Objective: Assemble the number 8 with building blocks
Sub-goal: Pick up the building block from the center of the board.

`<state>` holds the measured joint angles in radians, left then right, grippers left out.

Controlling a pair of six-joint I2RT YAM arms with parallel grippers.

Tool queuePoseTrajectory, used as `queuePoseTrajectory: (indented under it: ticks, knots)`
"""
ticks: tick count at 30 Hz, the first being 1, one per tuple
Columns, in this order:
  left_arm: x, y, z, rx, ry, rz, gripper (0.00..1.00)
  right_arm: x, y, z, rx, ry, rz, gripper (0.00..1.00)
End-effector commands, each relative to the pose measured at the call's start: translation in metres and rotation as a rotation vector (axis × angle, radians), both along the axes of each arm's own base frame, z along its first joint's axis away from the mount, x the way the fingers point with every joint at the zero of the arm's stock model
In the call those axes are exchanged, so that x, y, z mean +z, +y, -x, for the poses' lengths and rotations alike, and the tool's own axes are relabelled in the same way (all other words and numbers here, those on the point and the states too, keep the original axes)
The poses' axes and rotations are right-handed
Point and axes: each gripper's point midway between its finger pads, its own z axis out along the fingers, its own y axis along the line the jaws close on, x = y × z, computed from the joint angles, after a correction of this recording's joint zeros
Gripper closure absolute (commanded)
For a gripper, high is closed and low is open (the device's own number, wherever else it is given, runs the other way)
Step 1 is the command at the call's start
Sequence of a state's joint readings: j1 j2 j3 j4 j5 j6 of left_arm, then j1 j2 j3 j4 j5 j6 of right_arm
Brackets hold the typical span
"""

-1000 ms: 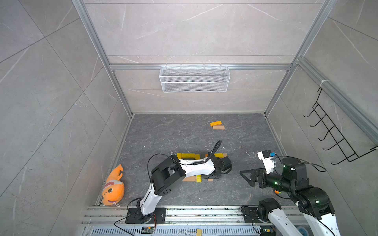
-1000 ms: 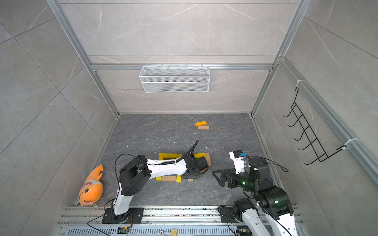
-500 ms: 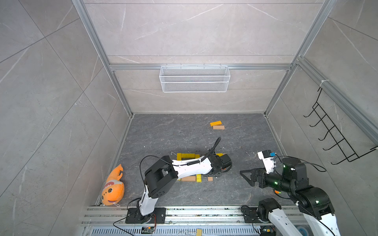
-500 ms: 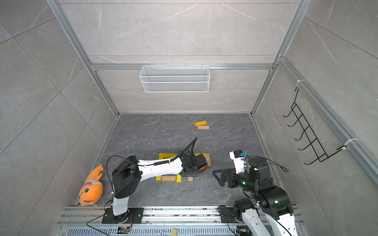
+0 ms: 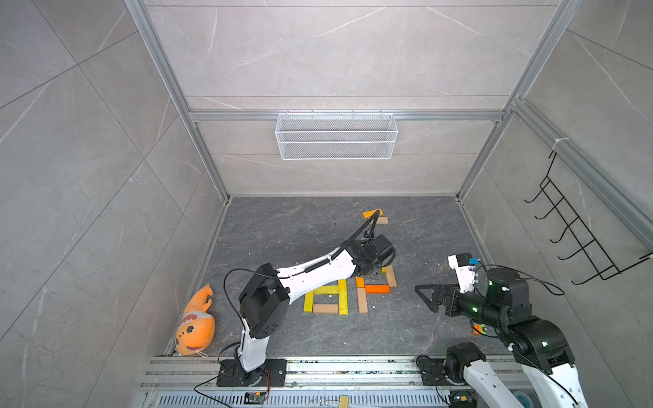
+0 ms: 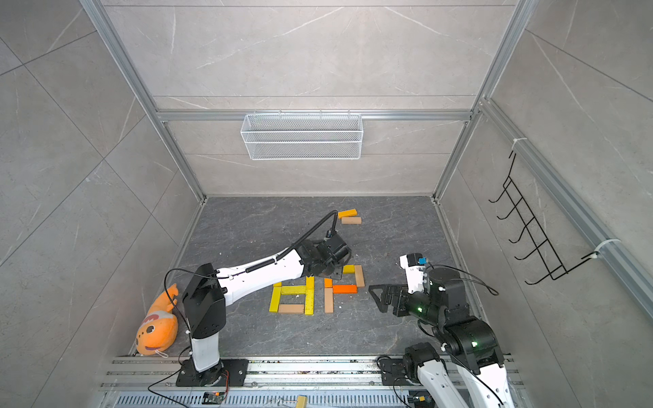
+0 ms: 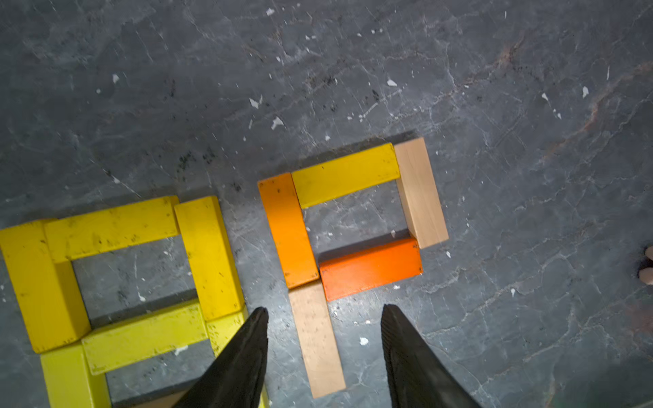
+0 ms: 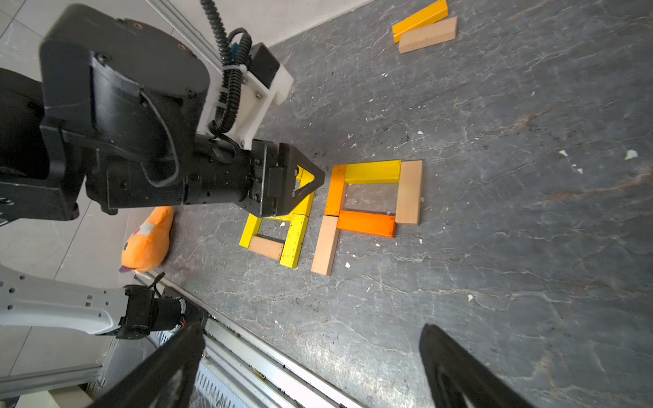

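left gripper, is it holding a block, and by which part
Nothing held: the left gripper is open, its fingers clear of the tan block seen between them.

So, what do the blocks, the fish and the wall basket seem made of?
The blocks look like wood: some painted yellow or orange with scuffs, some bare with grain. The fish seems plush fabric, soft, rounded. The basket is white wire mesh, probably coated metal.

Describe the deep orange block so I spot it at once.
On the dark table, two block figures lie side by side; take the unfinished one farther from the orange plush fish. Its deep orange block lies crosswise, closing the near side of the square, between a paler orange bar and a tan bar: the only reddish-orange piece.
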<state>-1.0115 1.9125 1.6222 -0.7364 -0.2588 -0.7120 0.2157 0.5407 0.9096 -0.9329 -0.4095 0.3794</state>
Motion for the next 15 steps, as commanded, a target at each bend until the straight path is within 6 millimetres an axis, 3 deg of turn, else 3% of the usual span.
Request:
queuePoseTrajectory:
  ticks: [1,8,15]
  knots:
    - [0.030,-0.003,-0.008,-0.077,-0.071,0.071,0.45,-0.004,-0.005,-0.026,-0.089,0.001,-0.010,0.03]
    - [0.049,0.020,-0.015,-0.052,-0.169,0.219,0.41,-0.016,0.011,-0.084,-0.075,-0.023,-0.029,0.05]
    - [0.055,0.057,-0.016,-0.013,-0.192,0.350,0.14,-0.041,0.020,-0.142,-0.039,-0.024,0.076,0.05]
